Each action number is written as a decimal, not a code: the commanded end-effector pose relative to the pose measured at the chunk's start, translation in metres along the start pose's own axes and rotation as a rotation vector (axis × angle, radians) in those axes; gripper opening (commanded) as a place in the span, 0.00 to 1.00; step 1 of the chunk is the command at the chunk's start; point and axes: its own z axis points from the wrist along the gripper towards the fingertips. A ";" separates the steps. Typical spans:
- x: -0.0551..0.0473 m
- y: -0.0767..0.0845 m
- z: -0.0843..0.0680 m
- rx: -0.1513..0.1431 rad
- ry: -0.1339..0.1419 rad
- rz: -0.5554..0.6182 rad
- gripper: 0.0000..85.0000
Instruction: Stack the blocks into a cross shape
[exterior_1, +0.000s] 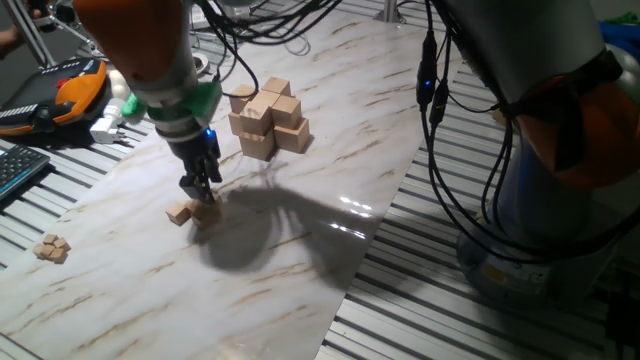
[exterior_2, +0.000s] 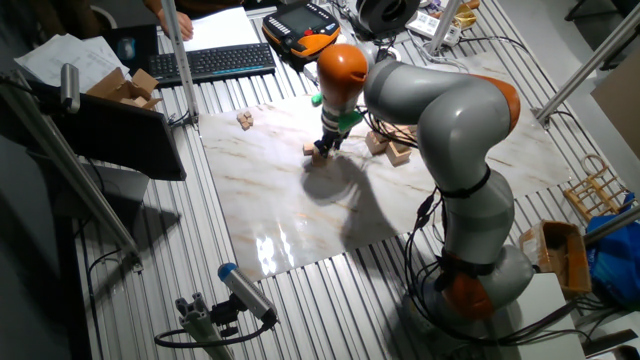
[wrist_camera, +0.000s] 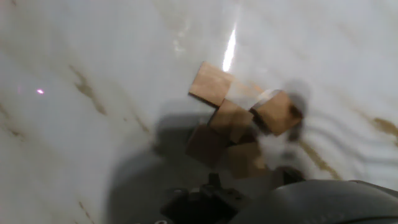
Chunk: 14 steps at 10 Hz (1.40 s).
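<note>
From one fixed view, the pincer hung just above loose blocks on the marbled desk; whether it was spread was unclear. The cross shape, chunky plain wood, stood toward 1 o'clock. More small cubes lay at 8 o'clock.

The other fixed view showed a keyboard.

The hand view showed square, smooth-faced cubes clustered, blurred.
</note>
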 end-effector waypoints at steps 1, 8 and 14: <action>0.002 0.001 0.002 0.003 0.001 -0.017 0.60; -0.007 -0.003 0.023 -0.008 -0.028 -0.051 0.60; -0.005 -0.005 0.032 -0.004 -0.038 -0.061 0.60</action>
